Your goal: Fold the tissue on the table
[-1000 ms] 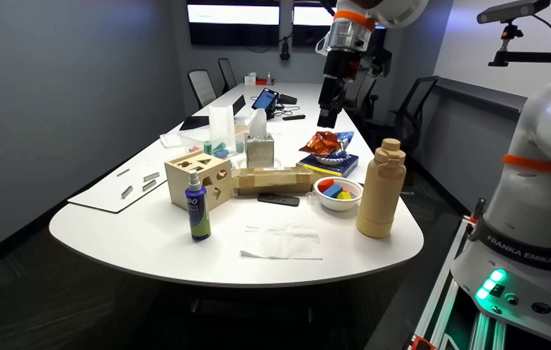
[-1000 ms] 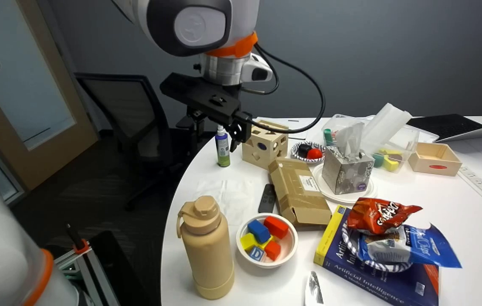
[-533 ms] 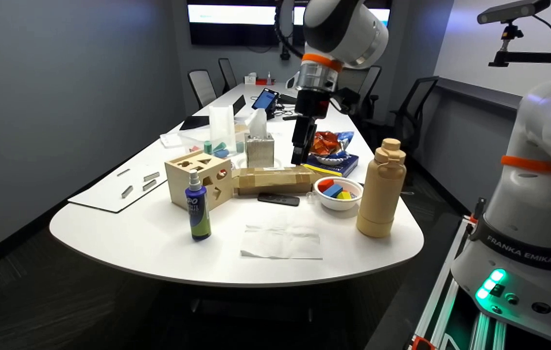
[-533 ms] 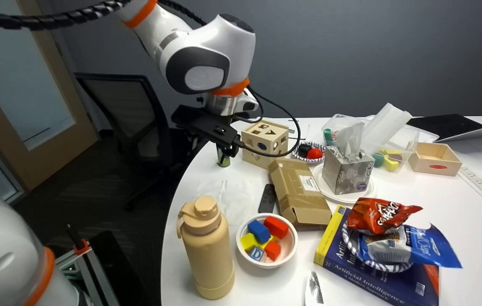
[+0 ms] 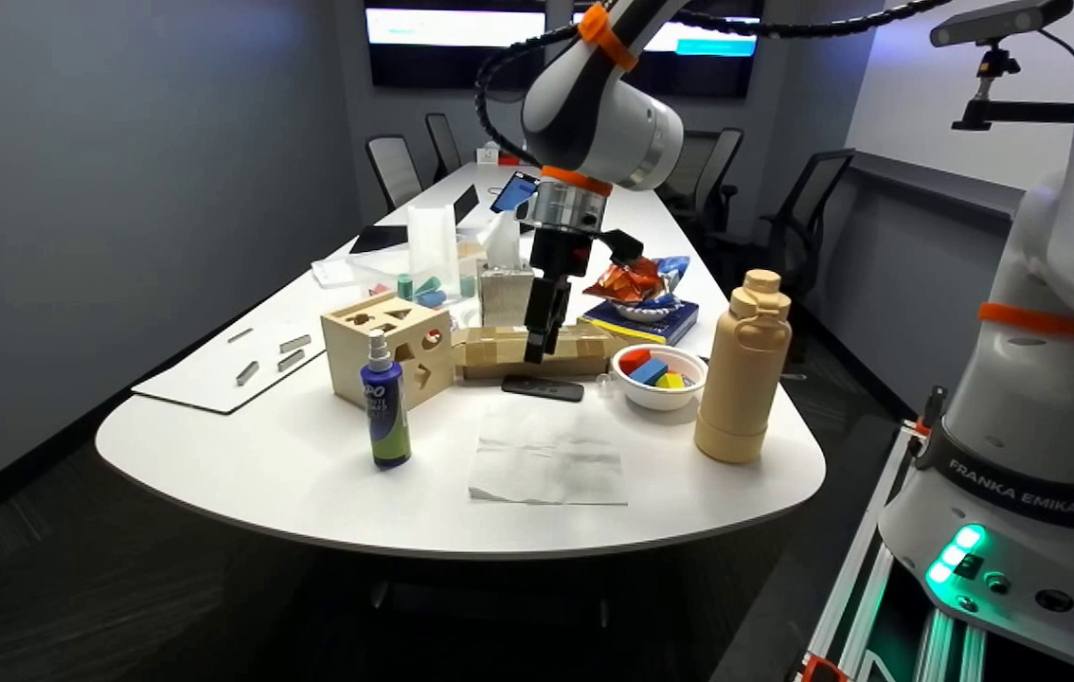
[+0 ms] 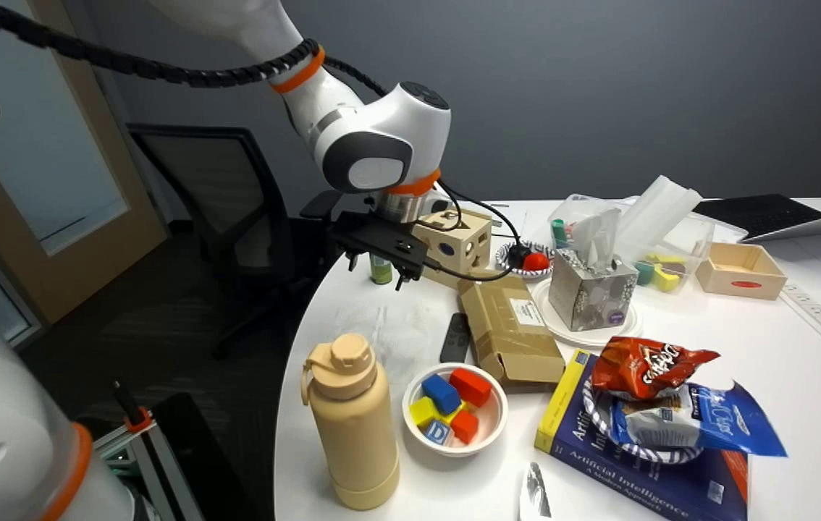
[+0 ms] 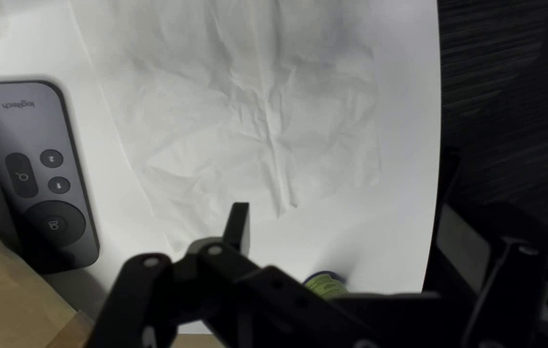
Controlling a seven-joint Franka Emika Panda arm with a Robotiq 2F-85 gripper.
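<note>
Tissue [image 5: 548,471] lies creased on the bench [image 5: 291,474] near its rounded end while claw [image 7: 351,232], jaws parted and empty, has come down closer, so edge grasp likely next.

the tissue [image 5: 548,471] is white, barely a shade off the white table [image 5: 310,488]. the gripper [image 7: 351,234] is black, the arm [image 5: 636,133] white and dark grey with orange bands [image 5: 577,180]. i see a tan bottle [image 5: 742,379], a purple-and-green spray bottle [image 5: 386,412], a dark remote [image 7: 22,130], a brown cardboard box [image 6: 508,325] and a silvery tissue box [image 6: 588,293] with a pale blotchy pattern. the white bowl [image 5: 657,397] shows red, blue and yellow blocks [image 6: 470,387]; the book [image 6: 635,474] is navy and yellow.
</note>
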